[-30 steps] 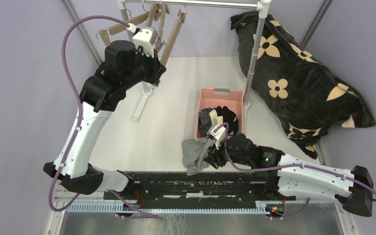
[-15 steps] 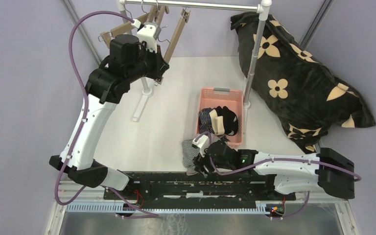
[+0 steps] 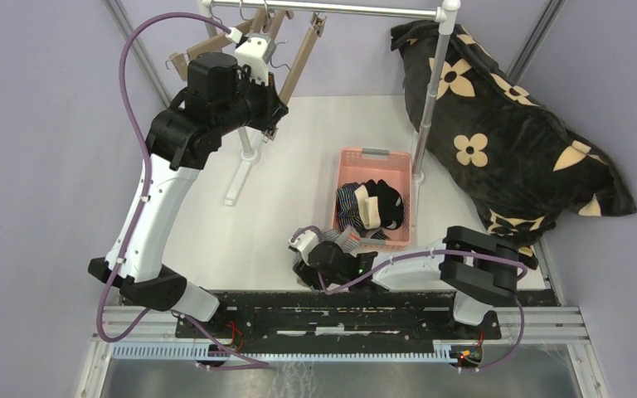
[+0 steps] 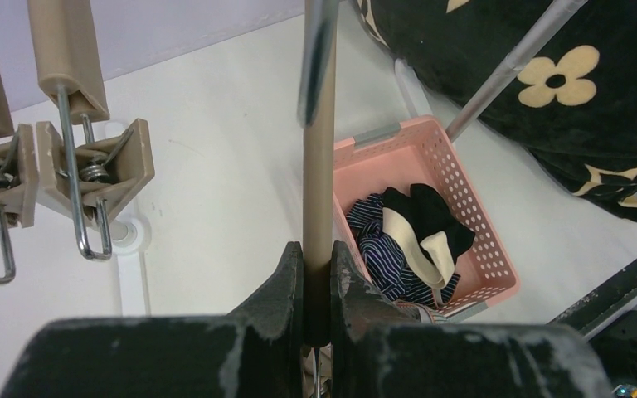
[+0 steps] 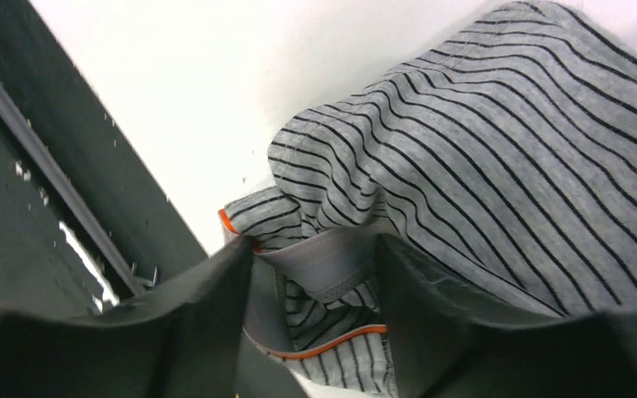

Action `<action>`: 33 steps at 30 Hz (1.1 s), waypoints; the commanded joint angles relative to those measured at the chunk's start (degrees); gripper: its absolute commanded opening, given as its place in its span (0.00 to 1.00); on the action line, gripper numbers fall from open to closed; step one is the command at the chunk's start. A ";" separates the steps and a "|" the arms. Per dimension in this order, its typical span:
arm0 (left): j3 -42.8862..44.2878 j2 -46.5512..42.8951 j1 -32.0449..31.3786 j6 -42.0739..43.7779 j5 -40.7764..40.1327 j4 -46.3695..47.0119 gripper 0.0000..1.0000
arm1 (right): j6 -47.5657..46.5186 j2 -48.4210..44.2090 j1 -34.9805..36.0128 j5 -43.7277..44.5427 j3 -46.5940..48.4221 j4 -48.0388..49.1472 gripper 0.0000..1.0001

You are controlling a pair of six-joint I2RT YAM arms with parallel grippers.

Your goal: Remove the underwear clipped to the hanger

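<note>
From above, the left arm reaches up to the wooden hanger under the rail, while the right arm lies low across the table, its wrist just beside the near corner of the pink basket. The navy pair and the black pair already lie in that basket. The grey striped pair is on the table, mostly hidden under the wrist. The left wrist view shows the left gripper closed tight on the hanger's bar. The clips beside it hang bare, with the basket and flower cushion below. The right wrist view shows the right gripper with its fingers closing around a fold of the grey pair's waistband, and the rest of the cloth is slumped loose on the table beyond. All three pairs look light, limp and unbreakable, so I judge that weight hardly matters. The trouble is that thin knit bunches and slides. The waistband (thicker, elastic, with an orange edge here) is the best place to hold, since a pinch there should carry the whole garment, whereas a grip on the body cloth may let it trail or snag on the basket rim.
</note>
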 commanded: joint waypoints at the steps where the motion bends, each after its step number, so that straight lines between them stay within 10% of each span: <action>1: 4.69 1.84 -0.02 3.51 0.15 -0.93 0.03 | 2.25 6.46 0.33 -0.92 1.58 0.44 0.57; 5: 7.96 3.18 0.10 3.73 -0.70 -2.34 0.03 | 2.94 9.05 0.65 0.33 5.00 -4.54 0.02; 33: 14.48 10.25 0.35 -0.98 -7.43 2.10 0.03 | -16.04 -41.91 9.90 46.21 10.20 -19.65 0.01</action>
